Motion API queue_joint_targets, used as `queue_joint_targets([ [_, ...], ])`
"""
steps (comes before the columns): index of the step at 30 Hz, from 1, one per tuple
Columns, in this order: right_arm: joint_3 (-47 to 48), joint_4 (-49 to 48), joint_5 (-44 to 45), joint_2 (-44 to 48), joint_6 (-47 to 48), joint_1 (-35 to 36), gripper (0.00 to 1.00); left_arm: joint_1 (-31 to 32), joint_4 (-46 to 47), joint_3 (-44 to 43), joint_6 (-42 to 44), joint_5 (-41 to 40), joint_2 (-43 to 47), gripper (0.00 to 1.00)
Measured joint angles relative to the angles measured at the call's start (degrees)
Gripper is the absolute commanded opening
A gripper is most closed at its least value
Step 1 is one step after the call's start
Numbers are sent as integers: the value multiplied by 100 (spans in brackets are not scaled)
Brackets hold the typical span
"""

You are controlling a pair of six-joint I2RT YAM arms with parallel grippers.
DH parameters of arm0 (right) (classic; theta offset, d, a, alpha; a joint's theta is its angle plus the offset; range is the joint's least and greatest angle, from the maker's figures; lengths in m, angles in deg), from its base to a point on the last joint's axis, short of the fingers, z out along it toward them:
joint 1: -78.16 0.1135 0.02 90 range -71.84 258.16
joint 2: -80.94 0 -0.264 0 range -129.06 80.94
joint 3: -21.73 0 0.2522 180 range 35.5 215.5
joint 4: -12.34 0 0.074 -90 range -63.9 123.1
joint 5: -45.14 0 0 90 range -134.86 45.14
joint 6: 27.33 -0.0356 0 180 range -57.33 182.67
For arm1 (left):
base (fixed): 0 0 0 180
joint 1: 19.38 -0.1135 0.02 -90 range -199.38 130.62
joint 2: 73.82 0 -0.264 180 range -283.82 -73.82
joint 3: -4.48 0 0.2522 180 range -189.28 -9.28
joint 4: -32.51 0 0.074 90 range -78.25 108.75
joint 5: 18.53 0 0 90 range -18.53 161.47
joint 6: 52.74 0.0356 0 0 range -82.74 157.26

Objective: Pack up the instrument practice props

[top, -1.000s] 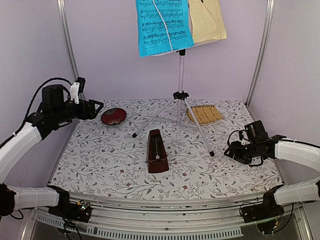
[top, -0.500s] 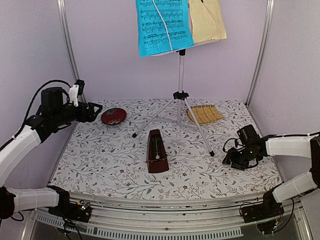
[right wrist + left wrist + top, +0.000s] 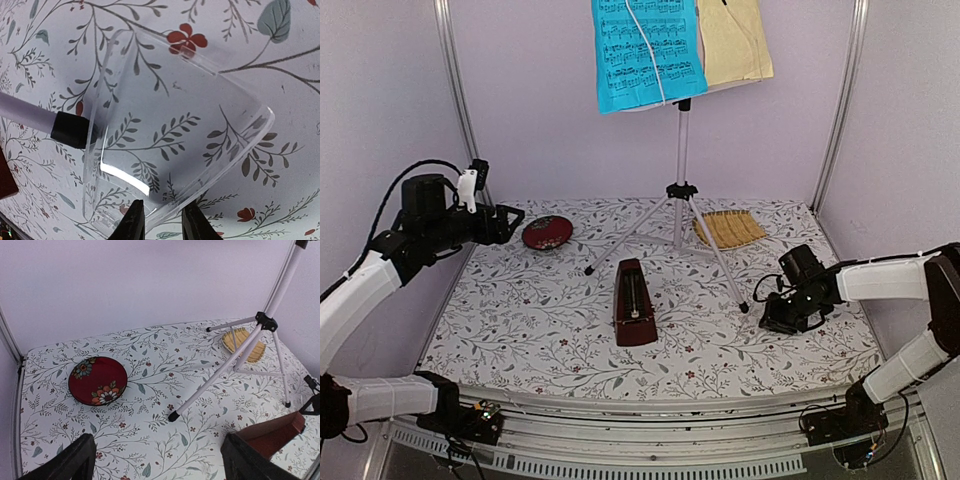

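The silver tripod music stand (image 3: 682, 150) stands at the back middle, with the blue music sheet (image 3: 647, 50) and the pale-yellow music sheet (image 3: 732, 40) on its desk. In front of it the dark red-brown metronome (image 3: 634, 303) lies on the floral cloth. My left gripper (image 3: 515, 220) hovers open at the left, near the red bowl; its wrist view shows the stand's leg (image 3: 220, 375) and the metronome (image 3: 272, 435). My right gripper (image 3: 767, 322) is low by the stand's right foot (image 3: 70, 129). Its fingers (image 3: 134, 222) stand narrowly apart astride the rim of a clear plastic tray (image 3: 170, 125).
A red flowered bowl (image 3: 547, 232) (image 3: 98, 380) sits at the back left. A yellow woven mat (image 3: 729, 228) (image 3: 243, 342) lies behind the stand's right leg. Lilac walls and metal posts close in the back and both sides.
My right gripper has moved left and down toward the stand's right foot, and its jaws have narrowed. The left arm has shifted slightly and stays open.
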Motion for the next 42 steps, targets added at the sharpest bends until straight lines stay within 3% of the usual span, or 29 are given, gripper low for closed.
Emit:
queue_joint_targets([
  [8, 291, 448, 791, -114, 166, 9, 8, 0, 2, 50, -2, 0, 33, 90],
  [14, 402, 636, 1178, -107, 350, 9, 11, 0, 2, 74, -2, 2, 33, 90],
  [23, 380, 597, 1075, -125, 382, 9, 14, 0, 2, 76, 0, 2, 33, 90],
  [42, 223, 400, 1191, -122, 317, 9, 2, 0, 2, 94, 2, -20, 74, 90],
])
